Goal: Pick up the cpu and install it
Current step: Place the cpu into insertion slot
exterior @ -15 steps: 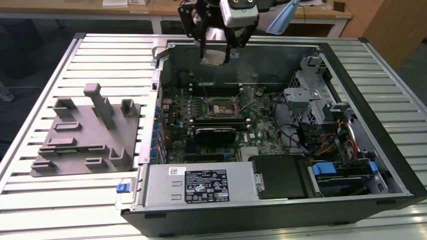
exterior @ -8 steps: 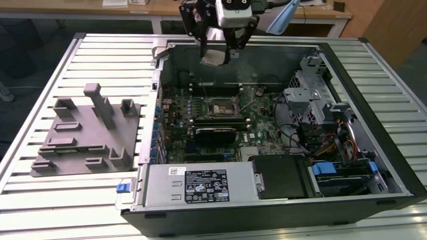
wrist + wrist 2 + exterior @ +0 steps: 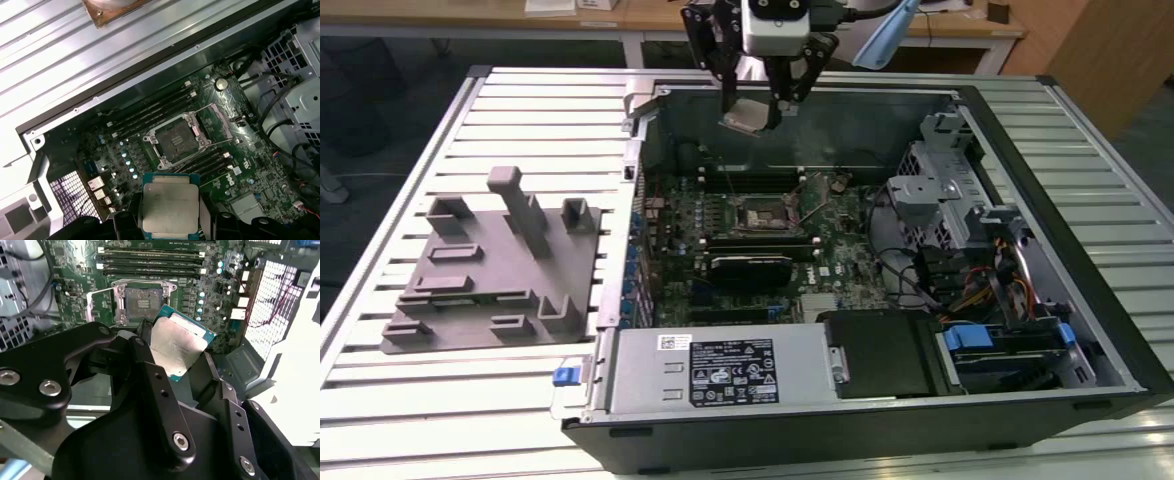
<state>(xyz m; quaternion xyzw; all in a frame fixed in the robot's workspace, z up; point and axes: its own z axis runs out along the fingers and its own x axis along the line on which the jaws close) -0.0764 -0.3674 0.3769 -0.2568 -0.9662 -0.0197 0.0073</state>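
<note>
While the claw (image 3: 758, 104) pinches the cpu (image 3: 177, 347) by its edges between its two fingers, the chip hangs tilted in the air above the socket (image 3: 758, 213), apart from it, inside the open case (image 3: 854, 432).

Arm (image 3: 774, 25) up hi, jaws clamped

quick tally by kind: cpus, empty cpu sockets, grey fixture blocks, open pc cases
cpu: 1
empty cpu socket: 1
grey fixture block: 1
open pc case: 1
total: 4
</note>
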